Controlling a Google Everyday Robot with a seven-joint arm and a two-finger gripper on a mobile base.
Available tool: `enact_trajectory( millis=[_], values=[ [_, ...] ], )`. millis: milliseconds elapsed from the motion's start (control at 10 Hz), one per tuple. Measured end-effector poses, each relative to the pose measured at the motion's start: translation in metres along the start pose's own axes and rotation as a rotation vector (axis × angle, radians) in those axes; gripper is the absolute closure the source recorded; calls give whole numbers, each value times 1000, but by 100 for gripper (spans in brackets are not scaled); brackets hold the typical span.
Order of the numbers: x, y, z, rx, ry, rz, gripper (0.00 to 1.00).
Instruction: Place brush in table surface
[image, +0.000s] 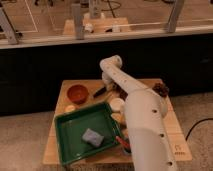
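Pincer (110, 86) half-hidden, perhaps at brush (99, 92).

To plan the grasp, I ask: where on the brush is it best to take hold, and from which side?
Probably the slim black handle of the brush, from above, closing across its narrow width: it lies flat and slanted on the table surface, beside the orange bowl. The gripper, shut, sits at its upper right end; whether it holds the brush is unclear.
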Motion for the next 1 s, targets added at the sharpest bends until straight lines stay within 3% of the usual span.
enact_trajectory(
  millis=[500, 1000],
  values=[
    [1, -17, -74, 113, 18, -41, 100],
    [7, -24, -126, 202, 76, -56, 100]
  ],
)
